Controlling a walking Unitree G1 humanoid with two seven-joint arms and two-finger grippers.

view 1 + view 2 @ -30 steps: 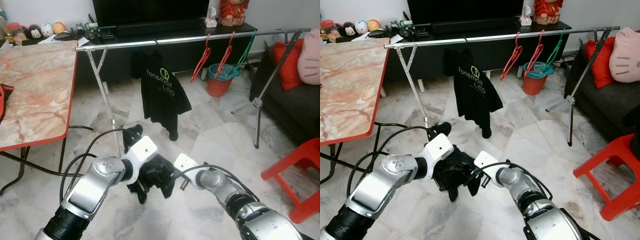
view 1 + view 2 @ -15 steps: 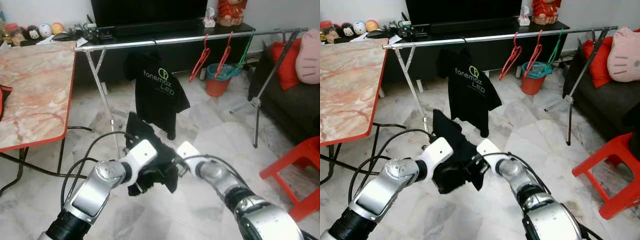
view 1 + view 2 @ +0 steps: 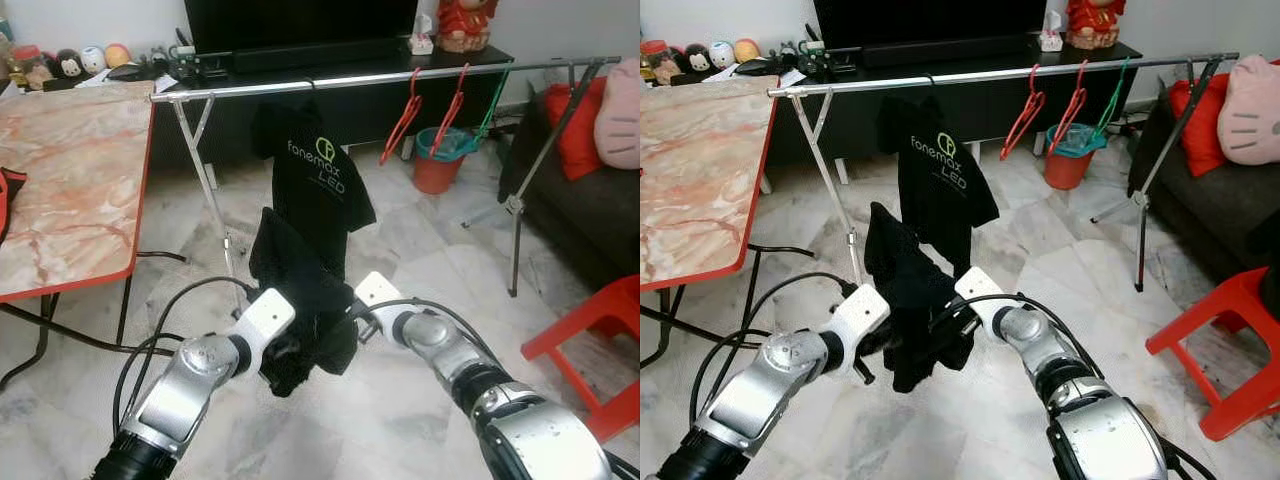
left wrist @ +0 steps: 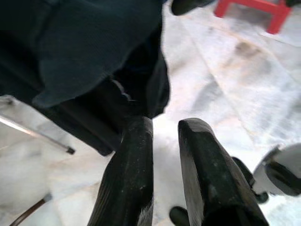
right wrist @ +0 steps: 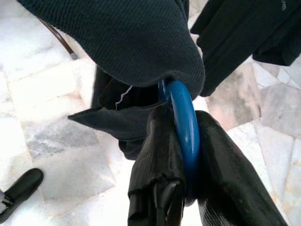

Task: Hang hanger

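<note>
Home living room: television (image 3: 300, 25), sofa (image 3: 590, 200), clothes rail (image 3: 380, 78)

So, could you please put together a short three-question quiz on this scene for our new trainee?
1. True or false: the right pincer is shut on the blue hanger.
2. Which garment already hangs on the rail? A) white towel B) black T-shirt C) red jacket
3. Fill in: the dark garment held between the arms sits ___ the rail.

Key: 1 true; 2 B; 3 below.
</note>
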